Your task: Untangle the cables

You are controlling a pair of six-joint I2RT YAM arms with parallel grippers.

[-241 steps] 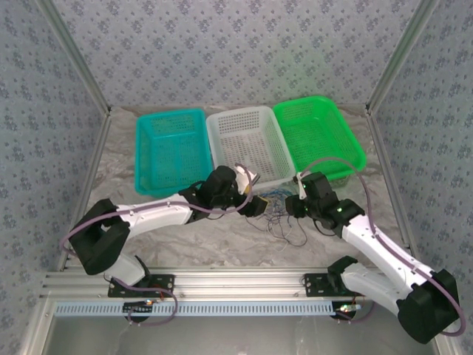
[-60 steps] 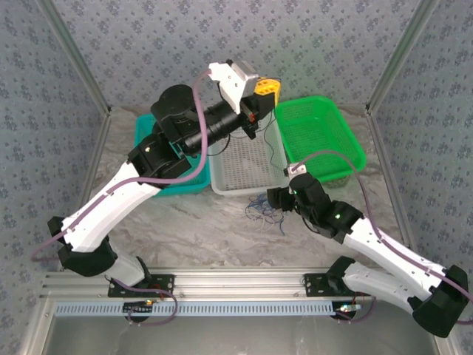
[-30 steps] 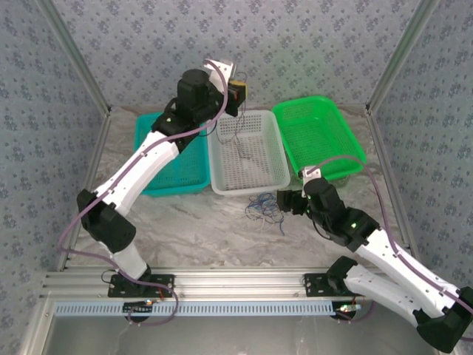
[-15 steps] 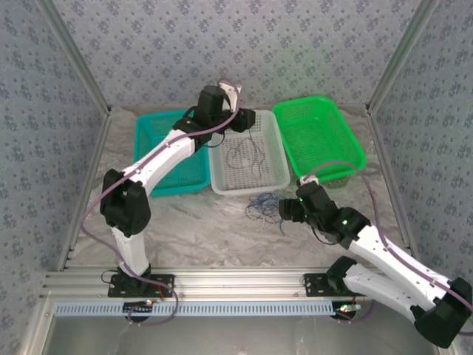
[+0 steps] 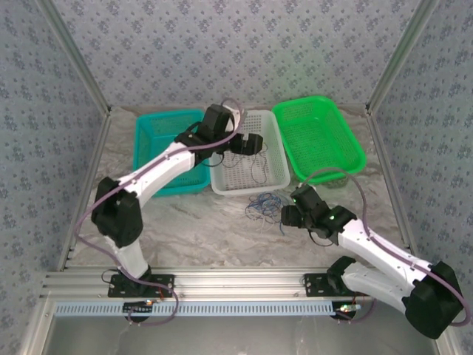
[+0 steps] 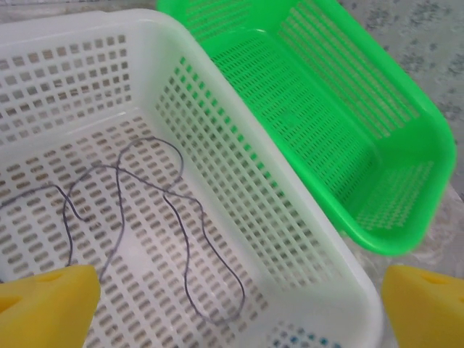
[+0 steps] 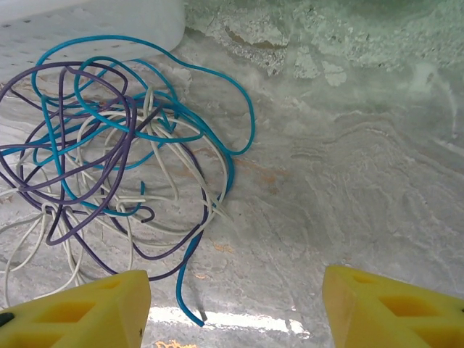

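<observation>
Several limp, featherlight cables (image 7: 129,138) lie tangled on the worktop (image 7: 362,181) just ahead of your spread right claw (image 7: 239,308); pinch the loose blue end (image 7: 180,283) nearest it. One dark cable (image 6: 188,250) rests in the white basket (image 6: 239,181) beneath your spread left claw (image 6: 235,308).

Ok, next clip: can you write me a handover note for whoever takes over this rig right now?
Left gripper: fingers wide open, holding nothing, over the white basket.
Right gripper: fingers open, holding nothing, low over the table beside the tangle.
Cables: one dark cable lies loose in the white basket. The tangle of blue, purple and white cables sits on the table just in front of that basket.
Done: one cable separated out.
Left: pull the rest apart, probably one at a time.
</observation>
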